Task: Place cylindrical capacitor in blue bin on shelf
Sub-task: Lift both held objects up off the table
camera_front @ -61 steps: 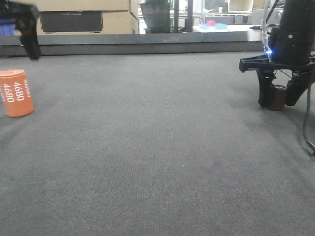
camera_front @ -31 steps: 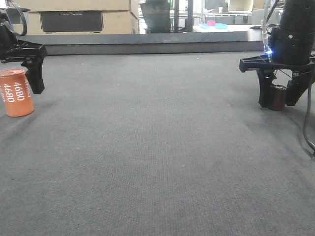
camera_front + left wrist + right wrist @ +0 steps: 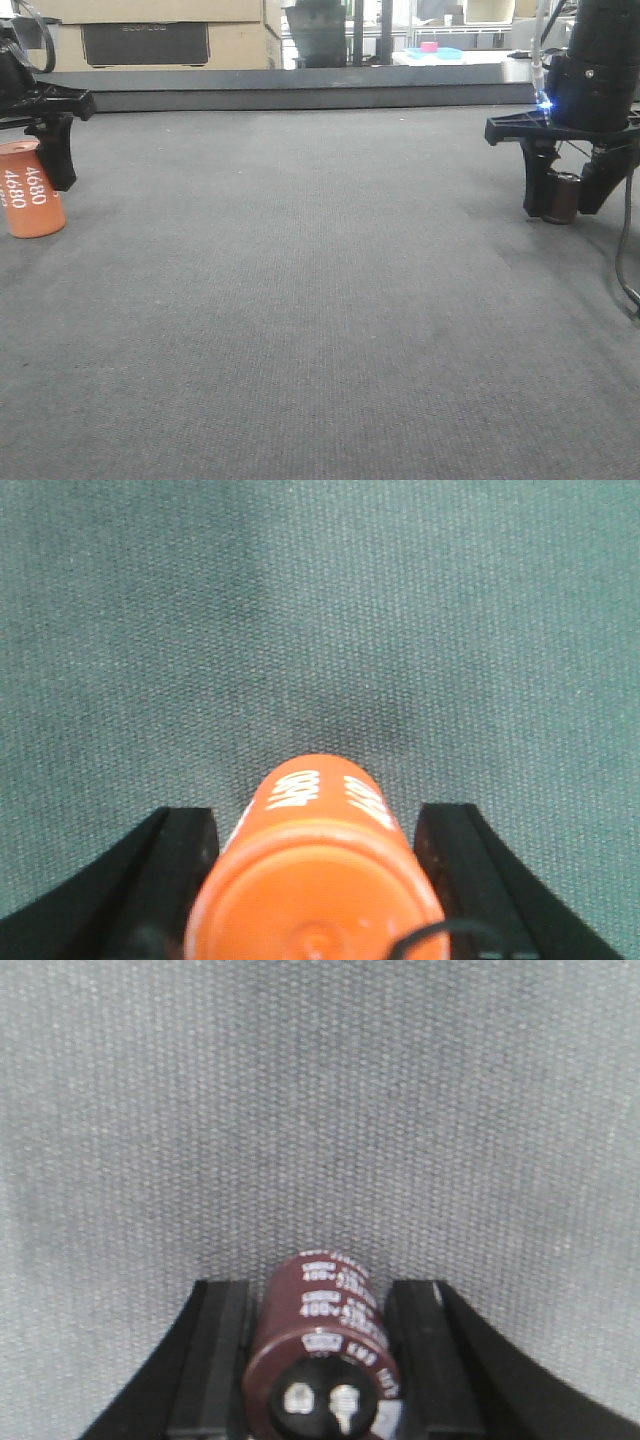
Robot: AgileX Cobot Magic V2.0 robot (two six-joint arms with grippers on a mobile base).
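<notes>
The right hand [image 3: 562, 203] pinches the cylindrical capacitor [image 3: 322, 1345] just at the woven grey counter [image 3: 320, 320], far right; its glossy brown sleeve could slip between the hard black fingers [image 3: 215, 1360] on lifting. The left hand [image 3: 315, 818], closed on the matte orange cylinder [image 3: 32, 200], might knock that over.

Left claw [image 3: 318, 880] down, jaws closed on orange cylinder, right claw [image 3: 563, 207] down, clamped on cylindrical capacitor [image 3: 320, 1335]

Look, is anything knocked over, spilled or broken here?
Nothing stands out. The cylindrical capacitor stands upright between the fingers of the right end effector, the orange cylinder stands upright inside the left end effector, and the grey mat shows no spill.
</notes>
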